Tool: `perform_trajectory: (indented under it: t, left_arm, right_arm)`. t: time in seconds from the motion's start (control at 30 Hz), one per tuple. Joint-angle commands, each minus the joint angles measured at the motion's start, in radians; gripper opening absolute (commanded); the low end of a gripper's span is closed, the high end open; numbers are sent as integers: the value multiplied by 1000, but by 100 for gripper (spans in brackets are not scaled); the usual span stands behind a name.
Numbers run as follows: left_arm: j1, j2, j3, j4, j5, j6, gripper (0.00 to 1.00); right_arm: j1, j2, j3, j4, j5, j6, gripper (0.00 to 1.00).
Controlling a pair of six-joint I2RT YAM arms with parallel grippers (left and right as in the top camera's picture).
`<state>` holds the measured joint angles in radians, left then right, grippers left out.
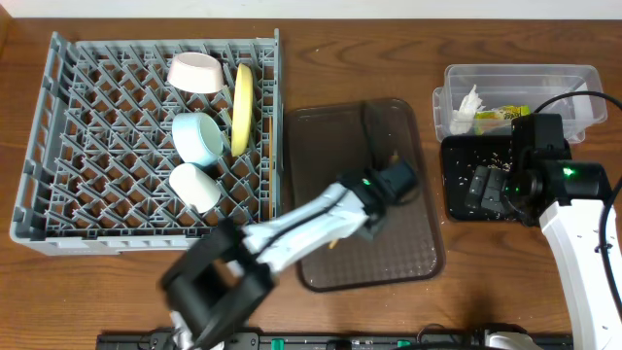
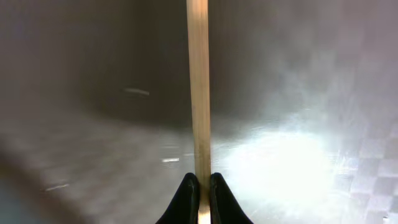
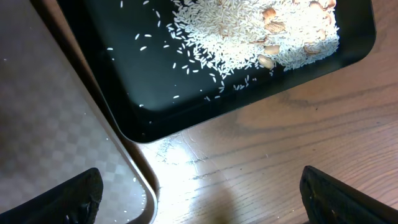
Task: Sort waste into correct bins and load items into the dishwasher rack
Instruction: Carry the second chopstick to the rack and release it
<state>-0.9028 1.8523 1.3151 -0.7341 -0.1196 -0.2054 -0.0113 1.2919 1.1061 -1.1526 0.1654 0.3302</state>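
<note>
Over the brown tray (image 1: 408, 248), a chopstick (image 2: 199, 81) is pinched at its near end by the left gripper (image 2: 201, 182), while the right gripper (image 3: 199, 190) is held spread at the black tray (image 3: 112, 74)'s edge.

Pale smooth wooden chopstick (image 2: 199, 93), glossy black tray (image 3: 124, 87), grained wood table (image 3: 280, 155)

My left arm (image 1: 301, 226) and right arm (image 1: 586, 226) are white-shelled, with black joints, green lights and black fingers (image 2: 189, 198).
</note>
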Motion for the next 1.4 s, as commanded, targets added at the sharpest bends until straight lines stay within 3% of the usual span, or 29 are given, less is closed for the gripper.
perform_trajectory:
  t: [0.0,0.2,0.4,0.63,0.7,0.83,0.87,1.17,1.3,1.37]
  left_arm:
    - [69,-133,6,-10,-129,3,6]
    - [256,-239,6,-13,-144,18,6]
    - [445,-230,5,-12,-133,18,6]
    - [532,-176,4,-8,-45,18,7]
    - [537,-163,4,-8,-45,18,11]
    - [538,-158,4,-8,-45,18,39]
    - [538,-161,4,-7,-45,18,42]
    - [537,-234,5,-42,-45,40,46]
    - [537,-305,5,-109,-45,35,47]
    - [537,-343,5,-148,-45,20,52]
  right_arm:
    - [-10,-11,19,-1,3,13,99]
    - [-10,-11,19,0,3,13,99]
    - [-10,-11,19,0,2,13,99]
    - [-10,-11,19,0,2,13,99]
    - [-10,-11,19,-1,2,13,99]
    - [-10,-11,19,-5,2,13,99]
    - [-10,-11,19,-4,2,13,99]
    - [-10,-11,19,19,-10,13,99]
    - [-4,-11,19,96,-117,-10,99]
    - [12,-11,19,166,-195,-80,99]
